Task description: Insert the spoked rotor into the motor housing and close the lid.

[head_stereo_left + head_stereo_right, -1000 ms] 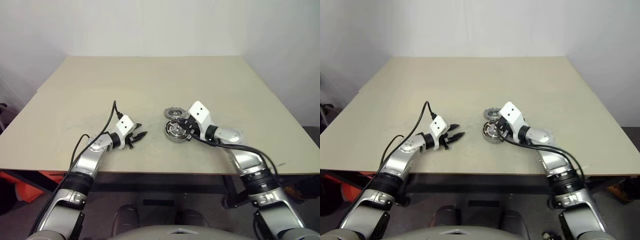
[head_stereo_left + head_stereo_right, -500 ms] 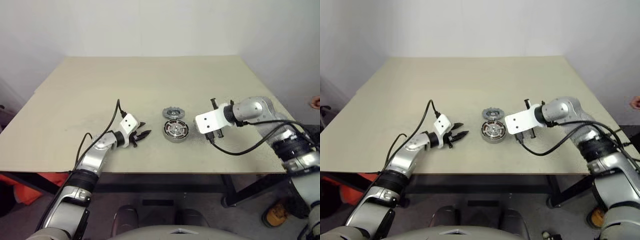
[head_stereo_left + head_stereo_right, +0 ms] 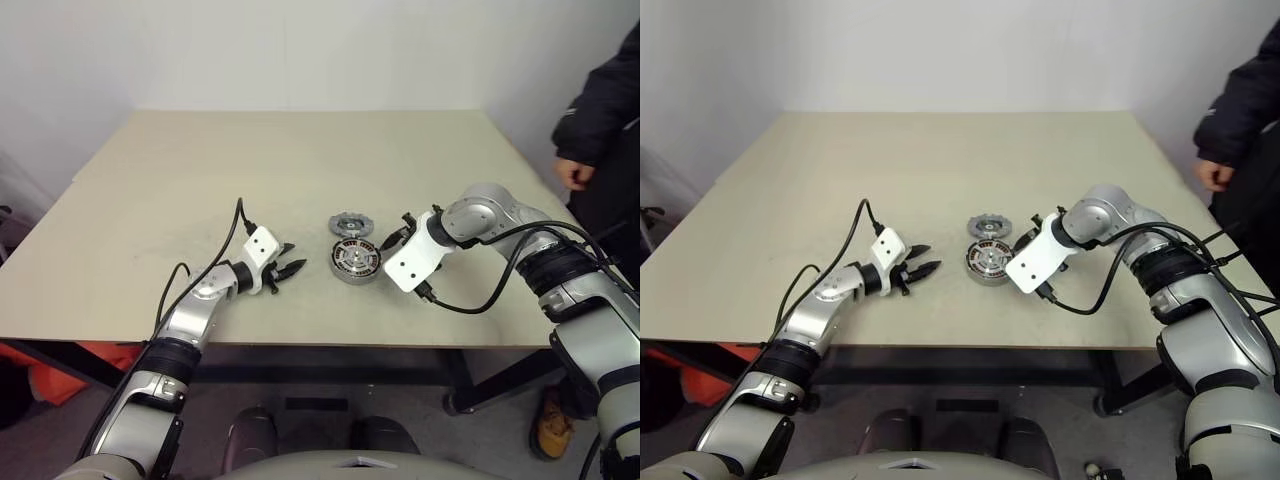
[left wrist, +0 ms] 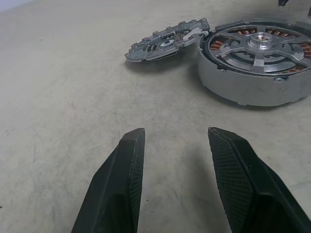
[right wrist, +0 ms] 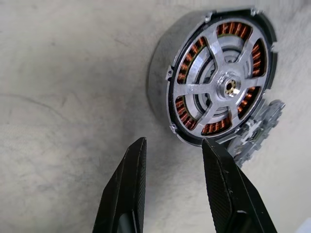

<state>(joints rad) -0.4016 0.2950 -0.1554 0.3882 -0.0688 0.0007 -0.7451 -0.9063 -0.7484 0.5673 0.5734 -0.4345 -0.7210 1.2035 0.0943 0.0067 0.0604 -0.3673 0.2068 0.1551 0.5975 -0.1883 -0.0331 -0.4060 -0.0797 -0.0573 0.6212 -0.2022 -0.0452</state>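
The motor housing (image 3: 353, 263) stands on the table, grey outside with copper windings inside. The shiny spoked rotor (image 5: 223, 87) sits in it, level with its rim. Behind it, touching its far side, the notched grey lid (image 3: 350, 224) lies flat. My right gripper (image 3: 393, 234) hovers just right of the housing, tilted down, open and empty; its fingertips (image 5: 138, 145) frame bare table beside the cup. My left gripper (image 3: 291, 269) hovers low over the table left of the housing, open, nothing between its fingers (image 4: 131, 145), pointing at the housing (image 4: 252, 87) and lid (image 4: 165, 39).
The beige table (image 3: 300, 150) stretches far behind and to both sides. A person in a dark jacket (image 3: 605, 100) stands at the table's right edge, one hand (image 3: 572, 175) hanging near the corner. Black cables trail from both wrists.
My right gripper let go of the housing, swung out to the right, rolled over and opened; it now hangs beside the cup. A person has come in at the right. Left arm shifted slightly to the right.
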